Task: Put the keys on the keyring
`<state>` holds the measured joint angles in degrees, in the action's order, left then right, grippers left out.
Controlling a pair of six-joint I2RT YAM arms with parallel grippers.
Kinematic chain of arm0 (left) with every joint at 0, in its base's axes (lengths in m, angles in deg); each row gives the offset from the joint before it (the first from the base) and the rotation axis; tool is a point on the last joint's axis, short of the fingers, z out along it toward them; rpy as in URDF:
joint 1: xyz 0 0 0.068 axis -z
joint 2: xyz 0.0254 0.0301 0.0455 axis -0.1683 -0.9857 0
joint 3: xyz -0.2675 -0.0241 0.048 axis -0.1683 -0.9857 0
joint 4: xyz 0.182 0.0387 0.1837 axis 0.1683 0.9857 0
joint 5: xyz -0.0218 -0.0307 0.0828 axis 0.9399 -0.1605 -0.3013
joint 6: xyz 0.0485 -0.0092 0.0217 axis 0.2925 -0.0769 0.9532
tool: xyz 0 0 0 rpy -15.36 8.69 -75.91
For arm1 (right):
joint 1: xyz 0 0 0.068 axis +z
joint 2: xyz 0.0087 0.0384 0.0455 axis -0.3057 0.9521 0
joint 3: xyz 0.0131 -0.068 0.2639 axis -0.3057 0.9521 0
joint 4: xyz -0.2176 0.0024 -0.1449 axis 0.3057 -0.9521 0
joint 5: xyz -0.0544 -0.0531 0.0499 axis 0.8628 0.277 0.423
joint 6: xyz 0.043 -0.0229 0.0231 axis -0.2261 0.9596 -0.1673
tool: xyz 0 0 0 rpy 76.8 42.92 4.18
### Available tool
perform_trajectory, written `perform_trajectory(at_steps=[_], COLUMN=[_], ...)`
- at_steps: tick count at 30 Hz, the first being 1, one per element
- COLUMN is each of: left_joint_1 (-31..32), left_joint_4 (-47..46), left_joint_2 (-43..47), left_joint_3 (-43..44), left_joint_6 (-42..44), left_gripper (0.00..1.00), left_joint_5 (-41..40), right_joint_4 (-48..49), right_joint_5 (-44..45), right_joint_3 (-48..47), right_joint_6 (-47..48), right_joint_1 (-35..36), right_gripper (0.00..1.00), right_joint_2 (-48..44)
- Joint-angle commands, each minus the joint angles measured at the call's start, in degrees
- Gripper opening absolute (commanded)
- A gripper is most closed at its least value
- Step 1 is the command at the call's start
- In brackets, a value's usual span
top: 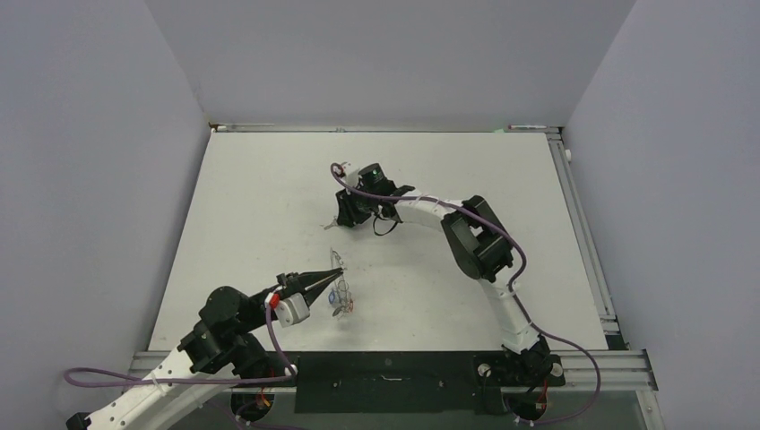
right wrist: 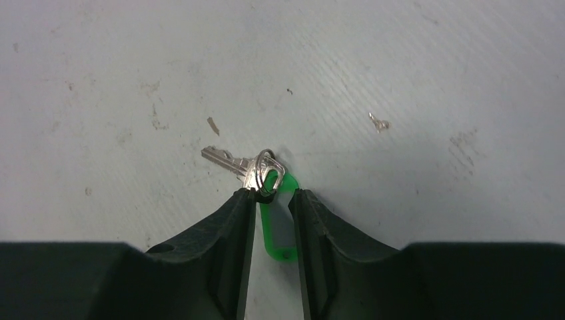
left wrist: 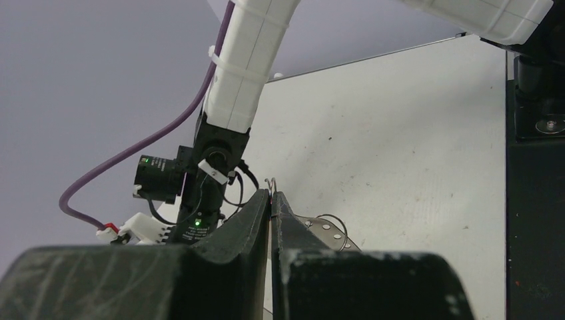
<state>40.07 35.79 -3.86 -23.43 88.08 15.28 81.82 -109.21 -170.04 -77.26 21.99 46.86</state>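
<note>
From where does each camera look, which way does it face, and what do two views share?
Top external: high behind the bases, facing down on the white table; left arm and right arm show.
Left wrist: low, facing across the table; left gripper shut on the thin silver wire keyring.
Right wrist: facing down at a slant; right gripper shut on the green oval plastic tag of a silver key.
Shared: top and left-wrist views both show the right arm's black wrist camera.

The scuffed, speckled white table (top: 269, 197) bears a small silver key (right wrist: 224, 161) with a green tag (right wrist: 274, 233).
</note>
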Motion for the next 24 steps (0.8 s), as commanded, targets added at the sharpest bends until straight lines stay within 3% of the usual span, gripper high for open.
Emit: perform_trajectory(at_steps=[1, 6, 11, 14, 20, 24], left_joint_1=[-0.35, -0.35, -0.35, -0.33, -0.36, -0.35], left_joint_4=[-4.2, -4.34, -4.25, -4.38, -4.57, -4.64], left_joint_2=[0.36, -0.11, -0.1, -0.41, -1.87, -2.11], left_joint_3=[0.66, 0.64, 0.58, 0.49, 0.73, 0.66], left_joint_6=[-0.06, -0.15, -0.13, -0.24, 0.18, 0.2], left_gripper=[0.0, 0.0, 0.0, 0.0, 0.0, 0.0], left_joint_5=[0.96, 1.42, 1.34, 1.43, 2.14, 2.27], right_joint_4=[-3.6, -4.54, -11.9, -14.87, -17.02, -16.29], right_joint_5=[9.62, 15.85, 23.08, 21.63, 21.3, 22.8], right_joint_3=[11.57, 23.77, 32.4, 36.06, 36.74, 36.08], right_joint_6=[0.45, -0.04, -3.07, -5.1, -7.98, -7.61], right_joint_1=[-0.15, -0.11, -0.28, -0.08, -0.05, -0.27], right_gripper=[0.29, 0.29, 0.29, 0.31, 0.35, 0.48], right_joint_2=[-7.21, -16.76, -25.98, -33.33, -44.1, -42.88])
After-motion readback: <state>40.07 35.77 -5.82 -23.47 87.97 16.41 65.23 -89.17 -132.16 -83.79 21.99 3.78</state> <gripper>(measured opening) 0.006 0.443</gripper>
